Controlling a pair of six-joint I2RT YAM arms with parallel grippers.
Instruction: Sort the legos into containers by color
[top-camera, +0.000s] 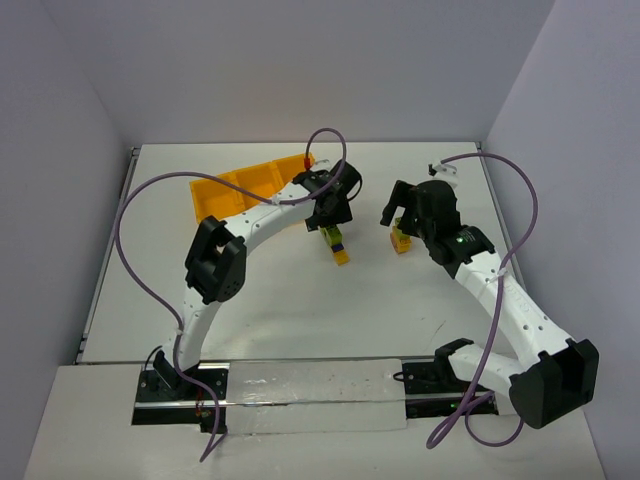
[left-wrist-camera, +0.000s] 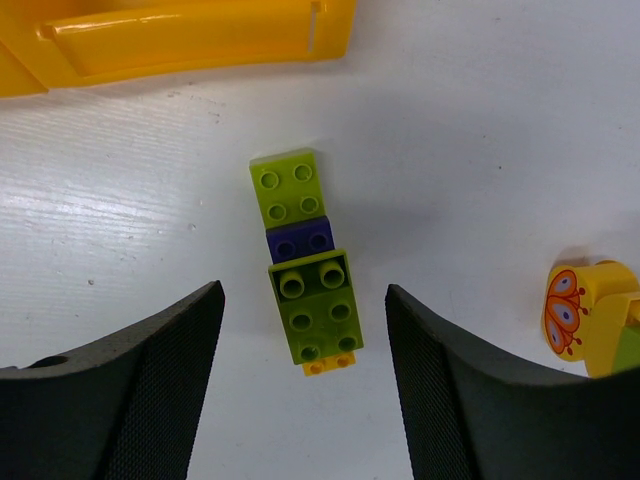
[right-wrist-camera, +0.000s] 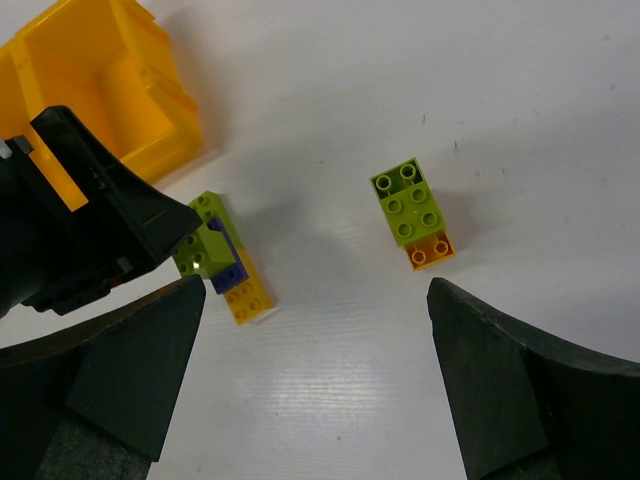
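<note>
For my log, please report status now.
Left gripper open over lime-green, purple, yellow plastic brick stack. Right gripper open over lime-green-and-orange brick pair. Nothing in the way.

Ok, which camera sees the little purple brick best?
The left wrist view: the purple brick shows close up and sharp, between two green bricks. The right wrist view shows only a sliver of it, low in the stack. In the top view the stack is tiny, but you can still pick it out.
</note>
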